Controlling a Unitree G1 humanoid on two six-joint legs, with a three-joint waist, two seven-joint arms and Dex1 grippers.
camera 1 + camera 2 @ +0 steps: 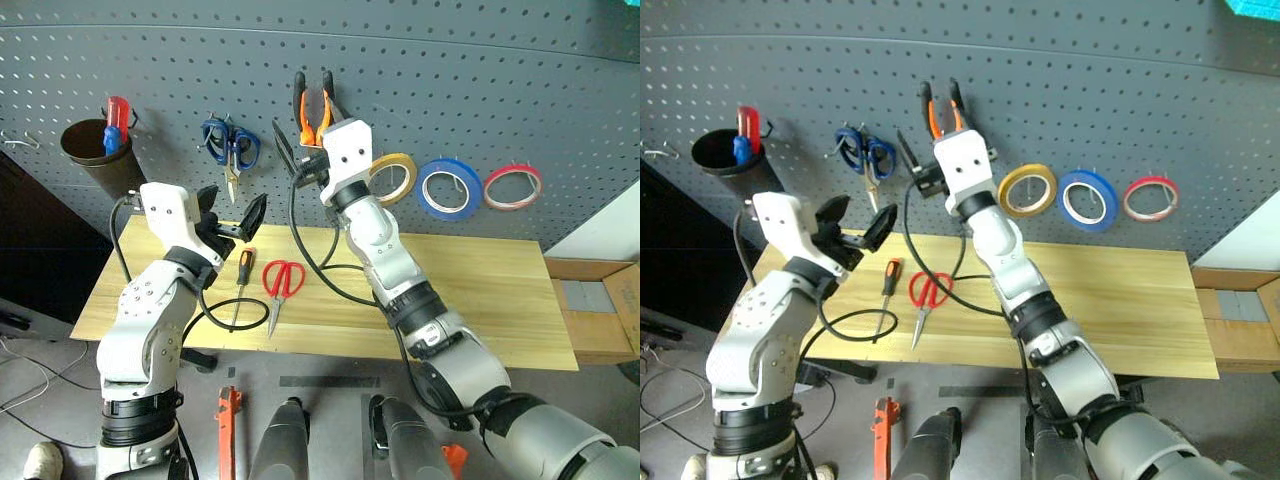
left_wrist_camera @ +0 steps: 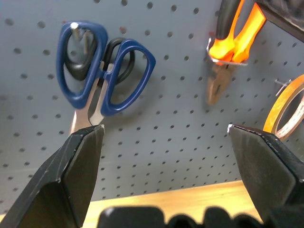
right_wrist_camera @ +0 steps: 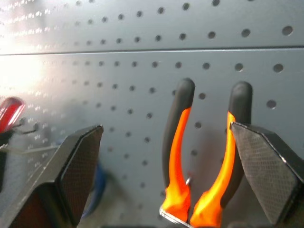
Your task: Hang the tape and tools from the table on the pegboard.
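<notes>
The orange-and-black pliers [image 1: 314, 108] hang nose down on a hook of the dark grey pegboard [image 1: 470, 80]. My right gripper [image 1: 305, 135] is open just in front of them, and the handles [image 3: 199, 156] stand between its spread fingers. The red tape [image 1: 513, 186] hangs on the board at the right. On the wooden table [image 1: 480, 300] lie the red-handled scissors [image 1: 281, 283] and the slim screwdriver [image 1: 241, 280]. My left gripper [image 1: 232, 215] is open and empty above the table's left part, facing the board.
Blue-handled scissors [image 2: 102, 71] hang left of the pliers, with a yellow roll [image 1: 393, 177] and a blue roll [image 1: 449, 188] to the right. A black cup [image 1: 95, 155] holding red and blue items hangs far left. A cardboard box [image 1: 600, 310] sits beyond the table's right end.
</notes>
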